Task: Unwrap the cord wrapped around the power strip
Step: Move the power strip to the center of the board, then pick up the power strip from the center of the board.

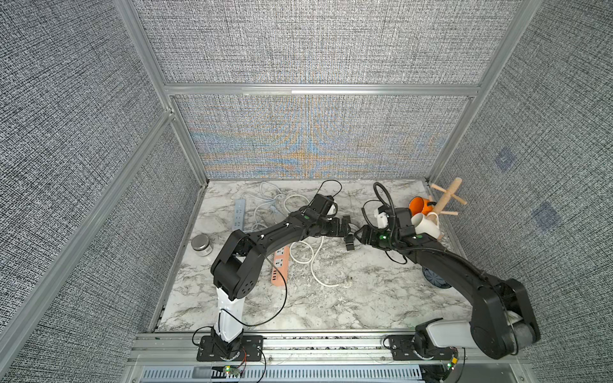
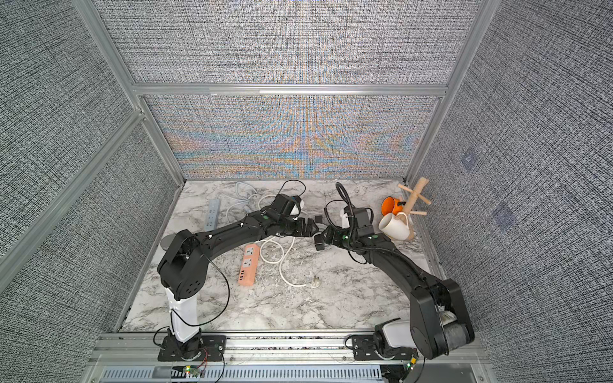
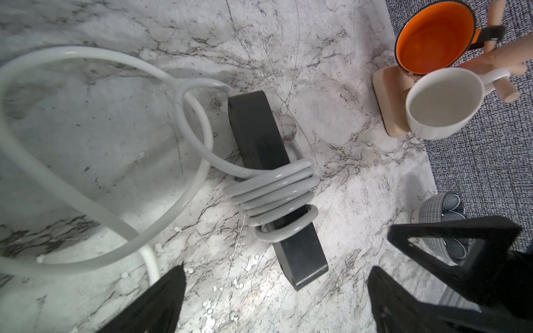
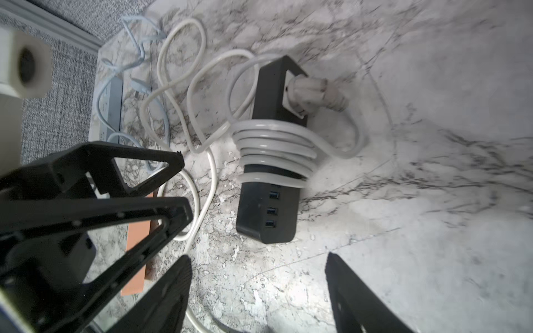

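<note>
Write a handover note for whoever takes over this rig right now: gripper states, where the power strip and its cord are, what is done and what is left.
Left gripper: open, empty, above the black rectangular power strip.
Right gripper: open, empty, pointed at the same strip from the opposite side.
The strip lies on the marble table between the two grippers. Its pale grey cord makes several tight turns around the strip's middle, and a loose length trails off.
Done: both grippers are in position and nothing is held.
Left: take the loose length and unwind every turn off the strip.
</note>
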